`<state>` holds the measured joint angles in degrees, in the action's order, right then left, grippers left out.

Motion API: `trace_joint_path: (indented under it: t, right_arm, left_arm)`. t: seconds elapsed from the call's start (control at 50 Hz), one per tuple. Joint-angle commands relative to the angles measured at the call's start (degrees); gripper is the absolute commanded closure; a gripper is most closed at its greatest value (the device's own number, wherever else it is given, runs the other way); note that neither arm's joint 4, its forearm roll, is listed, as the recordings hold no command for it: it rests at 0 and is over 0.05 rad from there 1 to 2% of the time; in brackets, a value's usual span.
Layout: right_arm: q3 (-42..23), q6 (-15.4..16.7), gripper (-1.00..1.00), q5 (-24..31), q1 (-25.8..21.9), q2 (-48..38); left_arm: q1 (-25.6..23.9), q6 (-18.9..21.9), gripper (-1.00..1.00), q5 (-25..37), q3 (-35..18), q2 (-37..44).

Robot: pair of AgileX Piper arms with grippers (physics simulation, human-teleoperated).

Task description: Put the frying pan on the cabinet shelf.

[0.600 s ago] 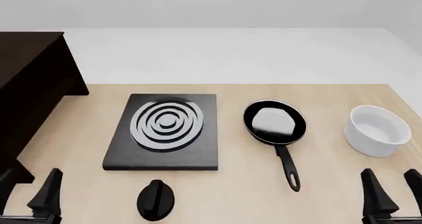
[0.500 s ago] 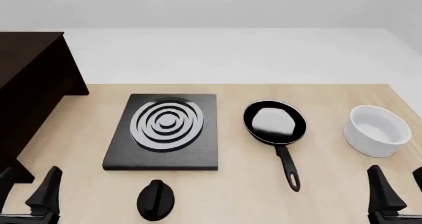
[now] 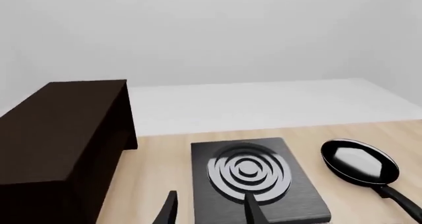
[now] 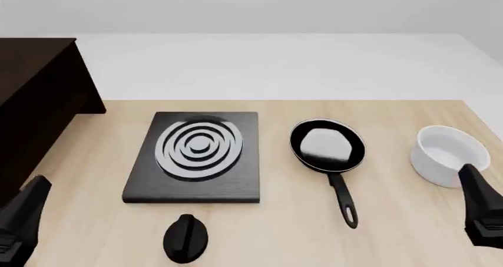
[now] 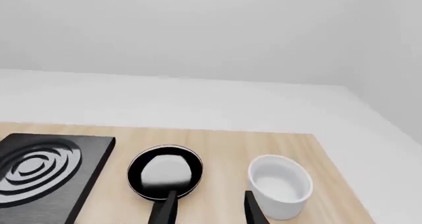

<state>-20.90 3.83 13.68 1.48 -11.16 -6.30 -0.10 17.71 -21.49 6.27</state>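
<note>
Both jaws stand parted and empty, the left gripper (image 3: 209,211) and right gripper (image 5: 205,210) low over the counter's (image 4: 393,220) near edge. The cabinet (image 4: 35,96) stands far left; the pan (image 4: 328,147) lies flat between stove plate (image 4: 197,156) and bowl (image 4: 449,155)

Light wood surface (image 4: 102,161); white floor (image 4: 275,61) beyond; plain pale grey wall (image 4: 251,7); even, diffuse lighting.

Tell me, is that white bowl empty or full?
Empty. The white bowl stands upright, and the right wrist view shows only its bare white inside.
</note>
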Motion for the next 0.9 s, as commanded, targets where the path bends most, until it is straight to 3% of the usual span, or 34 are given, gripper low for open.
trace_joint_path:
  t: [0.02,0.14,0.2,0.24,0.28,0.38,0.4,0.44,0.5,0.54,0.62,0.68,0.74,0.9]
  right_arm:
    - [-12.56,0.73,-1.0,8.25,-2.31,-8.75]
    - [-17.82,-1.15,-1.0,14.3,-4.03,-13.28]
    - [-20.67,-0.29,-1.0,17.65,-4.88,-16.18]
    - [-21.9,-1.8,-1.0,19.2,-6.32,-17.88]
    - [-22.8,-0.3,-1.0,21.04,-8.55,-19.81]
    - [-25.48,-0.15,-1.0,23.28,-9.13,-24.21]
    - [-25.98,-2.94,-1.0,23.86,-8.01,-25.63]
    - [-26.11,-1.42,-1.0,24.18,-4.72,-27.81]
    - [-26.37,0.5,-1.0,24.28,-6.64,-29.19]
    - [-26.97,-0.76,-1.0,25.07,-7.47,-30.74]
    - [-29.07,0.33,-1.0,24.99,-7.14,-33.84]
    - [-28.82,-1.76,-1.0,24.9,-7.74,-37.4]
    - [-28.95,0.3,-1.0,24.43,-7.5,-39.81]
    - [-28.27,1.09,-1.0,22.7,-9.01,-44.53]
  left_arm:
    - [-2.1,0.96,-1.0,4.89,-6.28,1.88]
    - [-1.75,2.49,-1.0,4.77,-6.17,2.11]
    - [-1.83,2.62,-1.0,4.95,-6.04,2.39]
    - [-2.07,2.59,-1.0,4.95,-5.99,2.47]
    - [-2.1,2.94,-1.0,5.01,-5.96,2.47]
    - [-2.77,4.07,-1.0,5.64,-6.01,2.17]
    - [-2.79,4.33,-1.0,5.75,-6.01,2.14]
    - [-3.13,3.89,-1.0,6.03,-6.17,2.26]
    - [-3.64,4.42,-1.0,5.96,-5.72,2.08]
    - [-4.04,4.64,-1.0,5.7,-5.1,2.16]
    - [-4.06,4.39,-1.0,5.37,-4.49,2.73]
    - [-4.47,4.22,-1.0,5.29,-4.01,2.81]
    - [-4.89,4.38,-1.0,5.1,-3.64,2.62]
    - [-5.04,4.34,-1.0,5.37,-3.87,2.81]
